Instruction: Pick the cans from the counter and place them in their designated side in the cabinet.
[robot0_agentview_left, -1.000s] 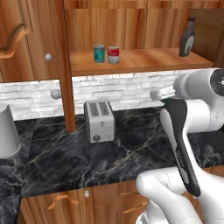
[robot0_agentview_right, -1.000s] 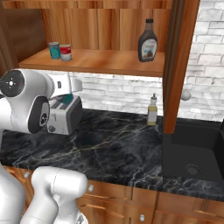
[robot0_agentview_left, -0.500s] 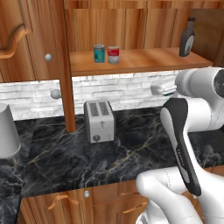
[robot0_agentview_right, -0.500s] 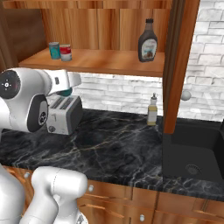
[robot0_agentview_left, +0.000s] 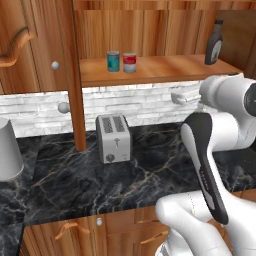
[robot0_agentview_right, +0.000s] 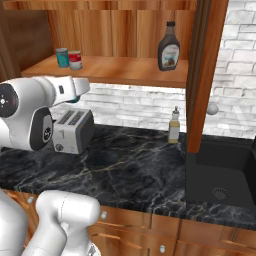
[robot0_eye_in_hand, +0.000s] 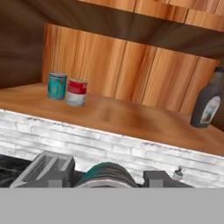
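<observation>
**Two cans on the shelf, a third in the gripper**

Two cans, teal can (robot0_eye_in_hand: 57, 86) and red can (robot0_eye_in_hand: 76, 92), stand just beside each other on the cabinet (robot0_eye_in_hand: 131, 118) shelf, at ten o'clock in the hand view. The gripper (robot0_eye_in_hand: 106, 178) fingers clamp a teal-sided can (robot0_eye_in_hand: 106, 174) at six o'clock, over the counter (robot0_agentview_left: 150, 175). A bottle (robot0_eye_in_hand: 206, 103) stands at three o'clock.

teal can (robot0_eye_in_hand: 57, 86), red-and-pale can (robot0_eye_in_hand: 76, 92), gold-veined black counter (robot0_agentview_left: 150, 180)
</observation>
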